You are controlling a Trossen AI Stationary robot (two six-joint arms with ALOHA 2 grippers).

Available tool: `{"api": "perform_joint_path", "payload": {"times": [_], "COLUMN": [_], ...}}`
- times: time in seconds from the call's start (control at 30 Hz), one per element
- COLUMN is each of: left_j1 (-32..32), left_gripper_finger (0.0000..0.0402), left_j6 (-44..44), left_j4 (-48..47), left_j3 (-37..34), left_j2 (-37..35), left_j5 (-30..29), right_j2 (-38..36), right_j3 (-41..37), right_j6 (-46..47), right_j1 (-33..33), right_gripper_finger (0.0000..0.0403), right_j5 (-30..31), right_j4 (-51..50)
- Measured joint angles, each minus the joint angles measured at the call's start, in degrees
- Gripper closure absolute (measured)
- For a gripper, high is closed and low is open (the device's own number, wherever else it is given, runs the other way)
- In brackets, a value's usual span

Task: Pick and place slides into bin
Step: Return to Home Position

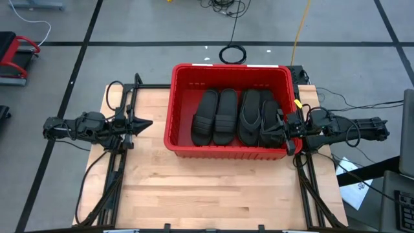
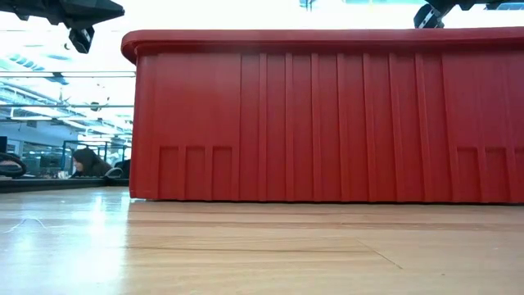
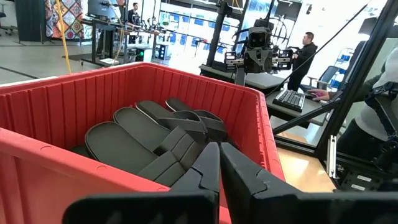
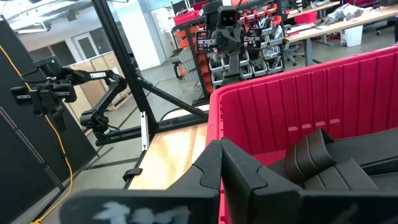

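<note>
Slides [image 1: 226,116] in bin [image 1: 226,153] — left gripper [image 1: 149,123], right gripper [image 1: 284,127] flank it, both pressed together

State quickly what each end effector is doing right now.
Left end effector: closed, holding nothing, beside the red bin.
Right end effector: closed, holding nothing, at the bin's right rim.

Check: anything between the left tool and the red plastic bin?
Nothing. In the high view, only a bare strip of light wooden tabletop separates the shut left tool from the ribbed red plastic bin.
</note>
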Motion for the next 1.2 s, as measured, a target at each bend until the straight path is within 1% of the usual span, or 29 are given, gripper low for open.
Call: {"api": "perform_joint_path", "payload": {"times": [0.13, 0.43, 0.77, 1.03, 1.2], "left_j1": [0.00, 0.00, -0.02, -0.02, 0.00], "left_gripper_finger": [0.0400, 0.0381, 0.0400, 0.0377, 0.0378], "left_j6": [-0.02, 0.00, -0.02, 0.00, -0.01], "left_j4": [-0.02, 0.00, -0.02, -0.02, -0.02], "left_j3": [0.00, 0.00, 0.00, 0.00, 0.00], "left_j2": [0.00, 0.00, 0.00, 0.00, 0.00], "left_j5": [0.00, 0.00, 0.00, 0.00, 0.00], "right_j2": [-0.02, 0.00, -0.02, -0.02, -0.02], "right_j3": [0.00, 0.00, 0.00, 0.00, 0.02], "right_j6": [0.01, 0.01, 0.01, 0.01, 0.01], "right_j1": [-0.01, 0.01, -0.01, -0.01, -0.01], "right_gripper_finger": [0.0403, 0.0403, 0.0403, 0.0403, 0.0403], "right_j5": [0.02, 0.02, 0.00, 0.00, 0.00], "right_j4": [-0.02, 0.00, 0.00, -0.02, 0.00]}}
